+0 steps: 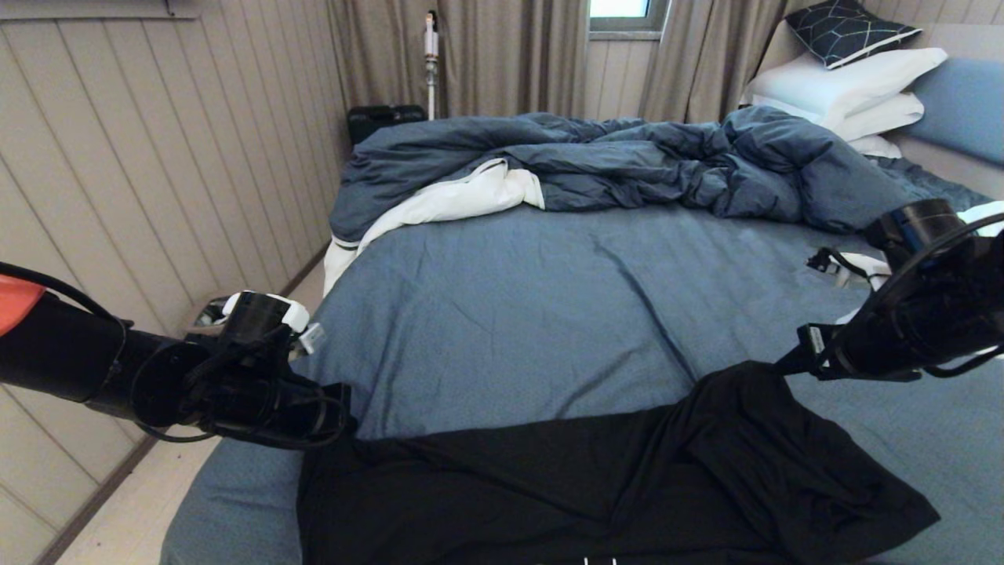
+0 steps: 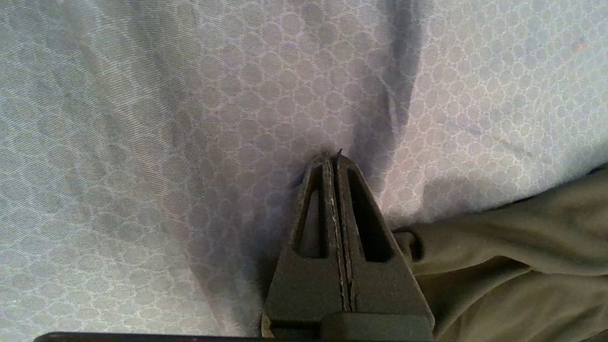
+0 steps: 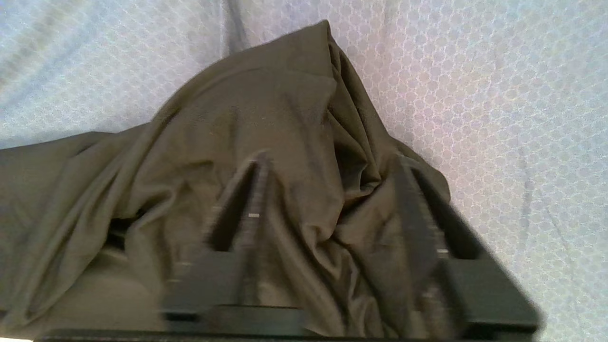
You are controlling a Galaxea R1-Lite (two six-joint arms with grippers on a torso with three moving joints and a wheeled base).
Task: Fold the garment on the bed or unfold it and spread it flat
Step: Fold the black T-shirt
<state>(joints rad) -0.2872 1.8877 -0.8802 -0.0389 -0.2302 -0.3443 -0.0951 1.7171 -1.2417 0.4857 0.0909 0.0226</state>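
Observation:
The black garment (image 1: 596, 486) lies plain side up across the near edge of the bed (image 1: 510, 314); no print shows, only small white marks at its near edge. My left gripper (image 1: 341, 428) sits at its left corner, shut, with a thin dark sliver of cloth between the fingers (image 2: 304, 266) and the rest of the garment (image 2: 522, 266) trailing beside them. My right gripper (image 1: 784, 365) is at a raised peak on the garment's right side. Its fingers (image 3: 237, 213) stand wide apart, and bunched garment cloth (image 3: 294, 118) is heaped between them.
A rumpled dark blue duvet (image 1: 627, 157) with white lining covers the far half of the bed. White pillows (image 1: 847, 86) and a patterned cushion (image 1: 847, 27) are stacked at the far right. A panelled wall and a floor strip (image 1: 118, 518) run along the left.

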